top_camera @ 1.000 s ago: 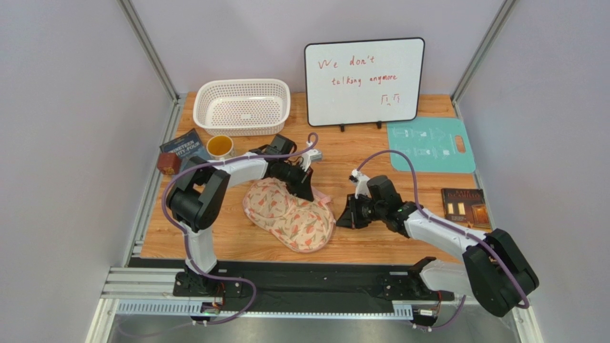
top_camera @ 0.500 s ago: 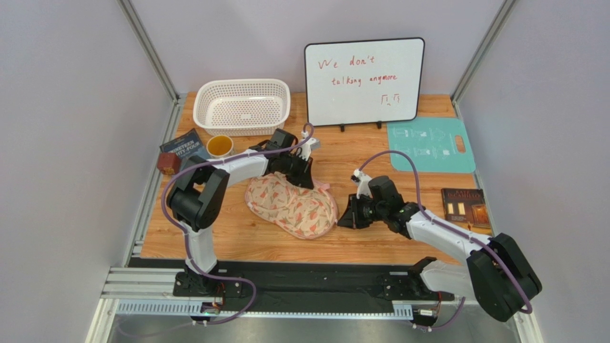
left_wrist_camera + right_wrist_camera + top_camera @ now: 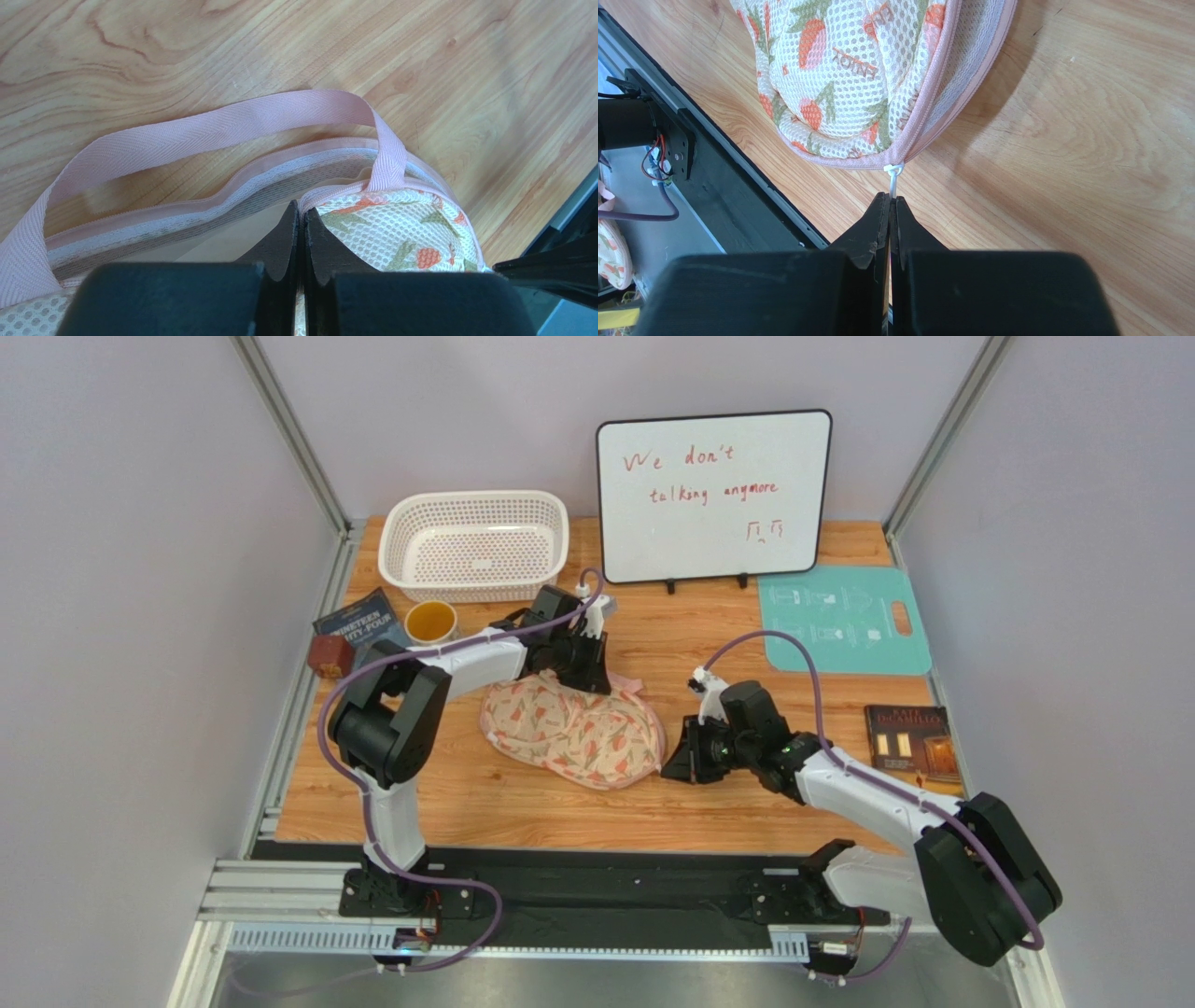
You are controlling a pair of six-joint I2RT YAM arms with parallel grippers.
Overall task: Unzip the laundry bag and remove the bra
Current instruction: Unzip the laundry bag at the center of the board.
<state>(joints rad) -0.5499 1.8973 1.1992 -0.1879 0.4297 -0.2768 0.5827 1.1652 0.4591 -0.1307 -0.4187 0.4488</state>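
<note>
Wooden worktop (image 3: 730, 637) carries the cream, peanut-shaped mesh laundry bag (image 3: 575, 735). Left hand (image 3: 300, 213) is clamped on the bag's far rim beside the pink strap (image 3: 210, 129), while right hand (image 3: 889, 203) pinches the small white zipper pull (image 3: 893, 180) at its right end. Unzipping is the step; next, drag that pull along the trim. Bra partly visible inside.

This is a robotics lab cell, not a home. A wood-grain bench (image 3: 673, 630) is boxed in by plain pale partition walls (image 3: 140, 616) on aluminium posts (image 3: 288, 427). The white-and-black left arm (image 3: 463, 665) and right arm (image 3: 856, 791) are bolted to a black base rail (image 3: 603, 889), and a hand-scribbled whiteboard (image 3: 713, 497) is propped behind.
</note>
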